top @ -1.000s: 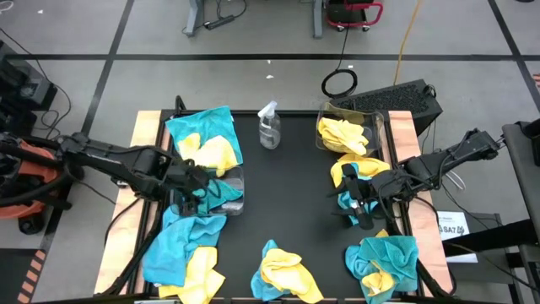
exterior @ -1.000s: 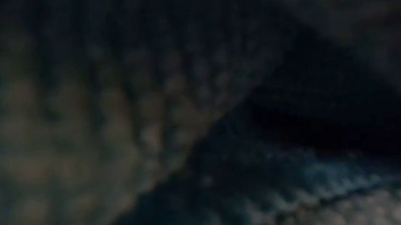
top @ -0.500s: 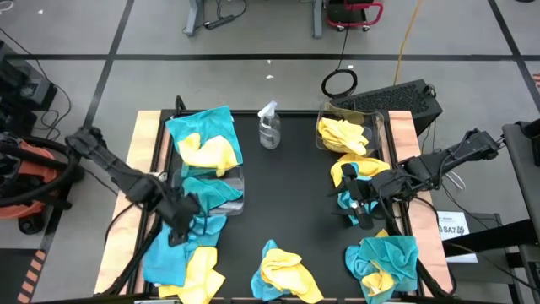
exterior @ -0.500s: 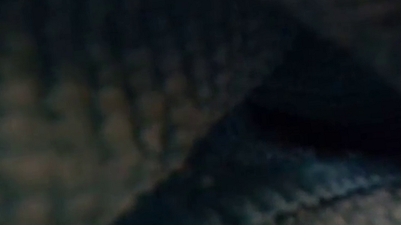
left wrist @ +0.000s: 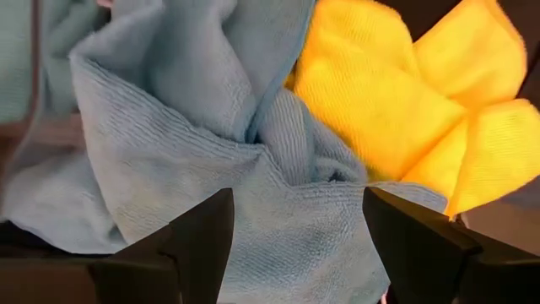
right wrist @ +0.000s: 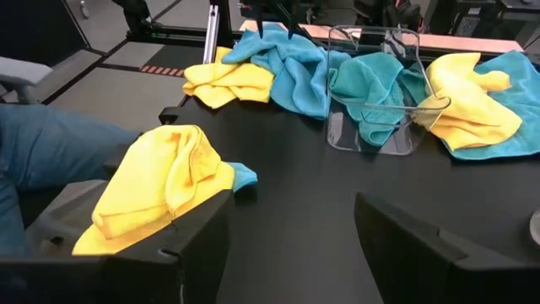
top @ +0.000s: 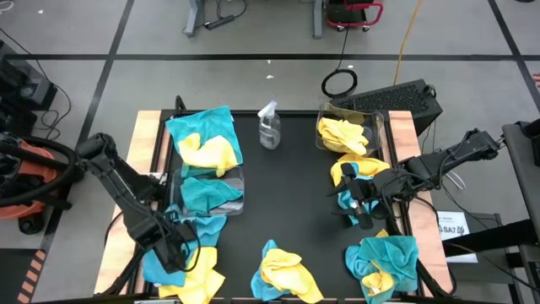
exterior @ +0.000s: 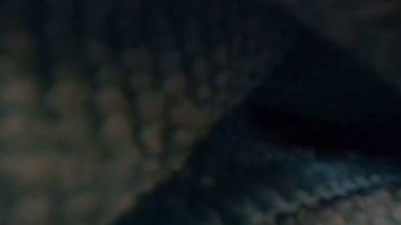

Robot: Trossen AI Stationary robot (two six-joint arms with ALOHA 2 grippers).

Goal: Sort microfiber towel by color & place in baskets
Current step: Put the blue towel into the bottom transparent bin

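Observation:
Teal and yellow microfiber towels lie in heaps on the black table. My left gripper (top: 175, 248) (left wrist: 295, 211) points down, open, over the near-left heap. Below its fingers lies a crumpled teal towel (left wrist: 194, 152), with a yellow towel (left wrist: 380, 93) beside it. The left basket (top: 211, 191) (right wrist: 371, 114) holds teal towels. The right basket (top: 349, 132) holds yellow ones. My right gripper (top: 361, 209) (right wrist: 291, 211) hangs open near the table's right edge, beside a yellow towel (right wrist: 160, 190) that lies on a teal one. Cloth against the lens blocks the low view.
A clear spray bottle (top: 268, 127) stands at the far middle. More mixed heaps lie at the far left (top: 202, 139), near middle (top: 283, 274) and near right (top: 384, 262). Bare black table (top: 287, 194) lies between the baskets.
My left gripper has swung from over the left basket toward the table's near edge and come down over the near-left heap, turning about its own axis on the way. It has stayed open. My right arm has kept still.

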